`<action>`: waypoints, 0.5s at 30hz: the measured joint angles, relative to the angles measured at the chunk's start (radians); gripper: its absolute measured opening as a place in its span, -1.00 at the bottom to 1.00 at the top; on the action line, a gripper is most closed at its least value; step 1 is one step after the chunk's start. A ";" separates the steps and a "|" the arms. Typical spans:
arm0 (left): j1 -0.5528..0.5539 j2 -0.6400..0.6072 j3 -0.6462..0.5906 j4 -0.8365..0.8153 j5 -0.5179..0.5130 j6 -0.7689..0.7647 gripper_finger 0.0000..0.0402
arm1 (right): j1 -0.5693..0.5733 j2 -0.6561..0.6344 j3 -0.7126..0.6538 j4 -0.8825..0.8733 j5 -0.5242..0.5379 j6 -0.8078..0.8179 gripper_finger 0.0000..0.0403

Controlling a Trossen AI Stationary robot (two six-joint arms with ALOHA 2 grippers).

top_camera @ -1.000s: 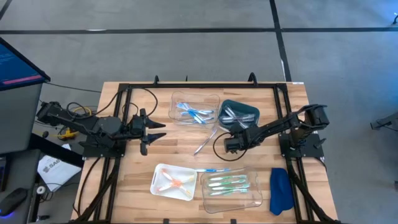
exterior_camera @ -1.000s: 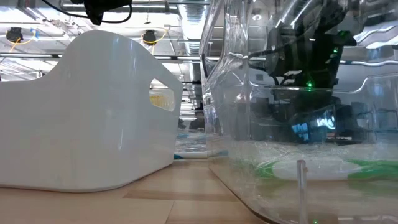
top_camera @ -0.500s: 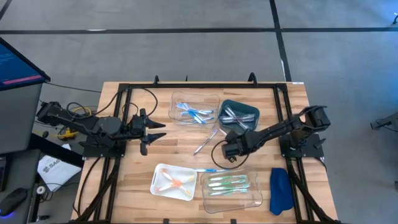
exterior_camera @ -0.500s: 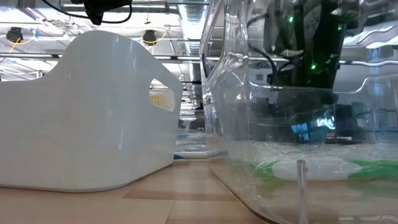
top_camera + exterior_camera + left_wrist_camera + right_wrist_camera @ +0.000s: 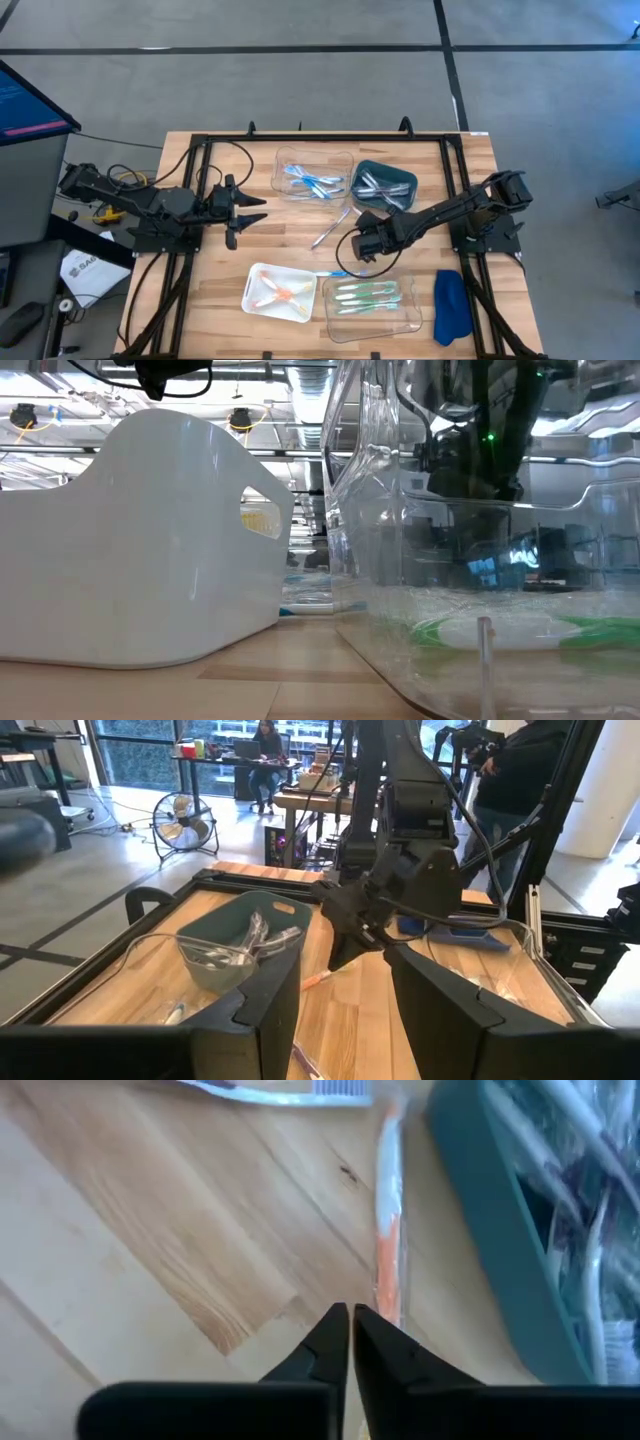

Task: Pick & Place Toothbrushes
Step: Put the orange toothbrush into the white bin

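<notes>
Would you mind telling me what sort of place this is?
Probably a robotics lab or workshop: a wooden table in a black frame, a floor fan, and people at desks behind.

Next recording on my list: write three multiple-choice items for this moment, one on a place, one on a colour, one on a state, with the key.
1. Where does the blue cloth lie?
A. On the table's near right corner, beside the clear tray of green toothbrushes
B. Inside the teal tray
C. Under the left arm

2. What colour are the toothbrushes in the white tray?
A. Green
B. Orange-pink
C. Black

3. How is the right hand?
A. Wide open
B. Shut on a green toothbrush
C. Shut, holding nothing

Key: 1 A, the high view shows the cloth right of the clear tray. 2 B, orange-pink toothbrushes lie in it. 3 C, in the right wrist view the fingers meet, with the orange toothbrush lying on the table beyond them.
</notes>
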 joint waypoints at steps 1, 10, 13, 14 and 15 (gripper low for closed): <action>0.000 0.000 0.000 0.000 0.000 0.000 -0.24 | -0.007 0.000 0.000 0.000 -0.005 0.011 -0.94; 0.000 0.000 0.000 0.000 0.000 0.000 -0.24 | -0.066 0.008 0.000 -0.013 -0.061 0.083 -0.48; 0.000 0.000 0.000 0.000 0.000 0.000 -0.24 | -0.078 0.008 0.000 -0.013 -0.059 0.081 -0.33; 0.000 0.000 0.000 0.000 0.000 0.000 -0.24 | -0.082 0.008 0.000 -0.013 -0.058 0.077 -0.29; 0.000 0.000 0.000 0.000 0.000 0.000 -0.24 | -0.085 0.008 0.000 -0.013 -0.053 0.074 -0.25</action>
